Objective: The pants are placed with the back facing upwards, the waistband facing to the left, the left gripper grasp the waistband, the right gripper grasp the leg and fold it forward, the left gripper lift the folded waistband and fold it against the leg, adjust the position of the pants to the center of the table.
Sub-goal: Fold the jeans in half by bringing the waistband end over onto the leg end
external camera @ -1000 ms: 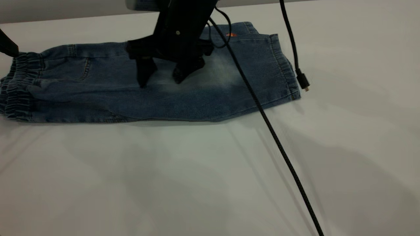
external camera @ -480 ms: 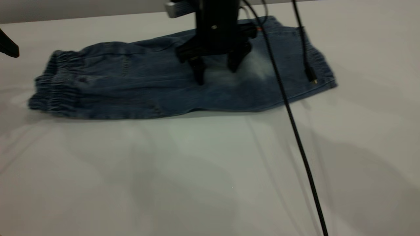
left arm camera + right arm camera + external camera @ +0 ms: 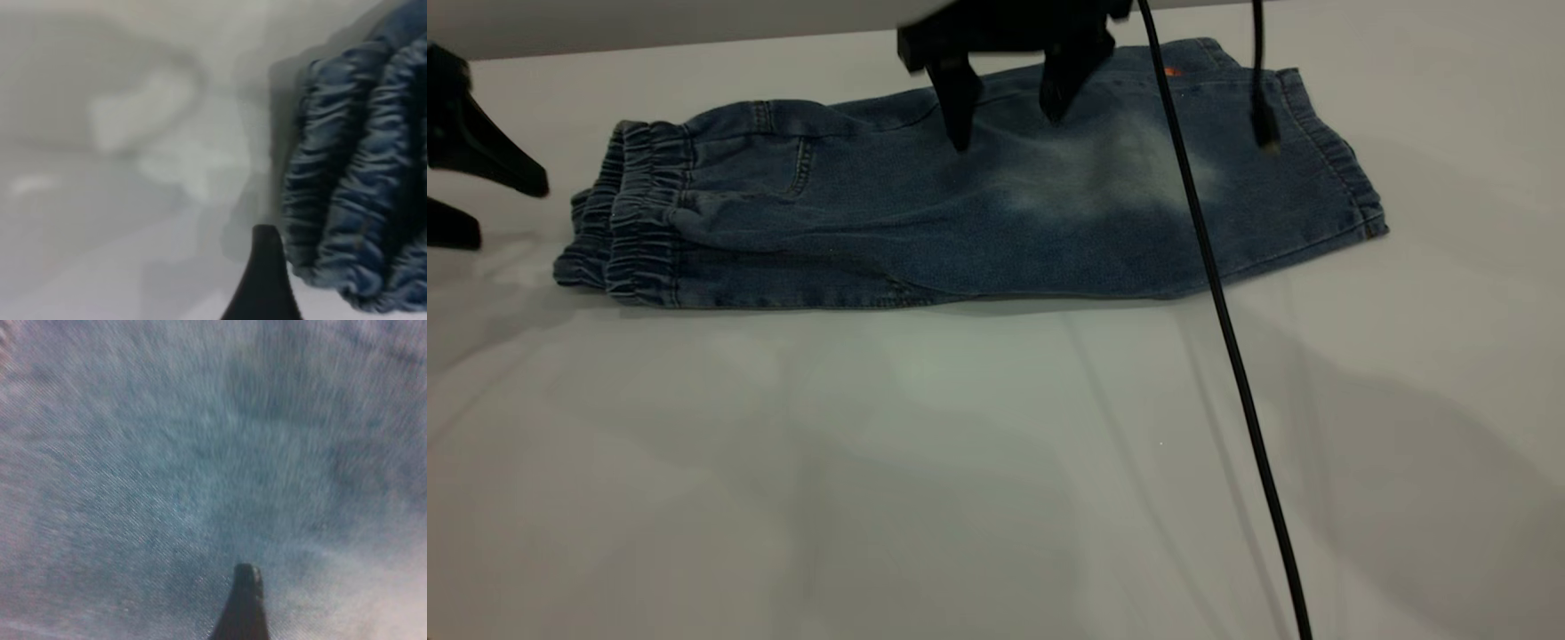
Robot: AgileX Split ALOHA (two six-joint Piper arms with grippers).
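The blue denim pants (image 3: 978,204) lie flat on the white table (image 3: 960,462), folded lengthwise, with the gathered waistband (image 3: 631,213) at the left and the leg ends (image 3: 1334,169) at the right. My right gripper (image 3: 1007,129) hangs open just above the middle of the pants near their far edge; denim (image 3: 200,453) fills the right wrist view behind one finger (image 3: 243,603). My left gripper (image 3: 511,218) is open at the far left, a short way off the waistband (image 3: 353,200), holding nothing. One of its fingers (image 3: 263,287) shows in the left wrist view.
A black braided cable (image 3: 1227,356) runs from the top down across the pants to the table's front edge. A second cable ends in a dangling plug (image 3: 1263,133) above the leg end. Bare table lies in front of the pants.
The pants slid to the right under the right gripper, which has since lifted off the cloth. The left gripper has come further into view at the left.
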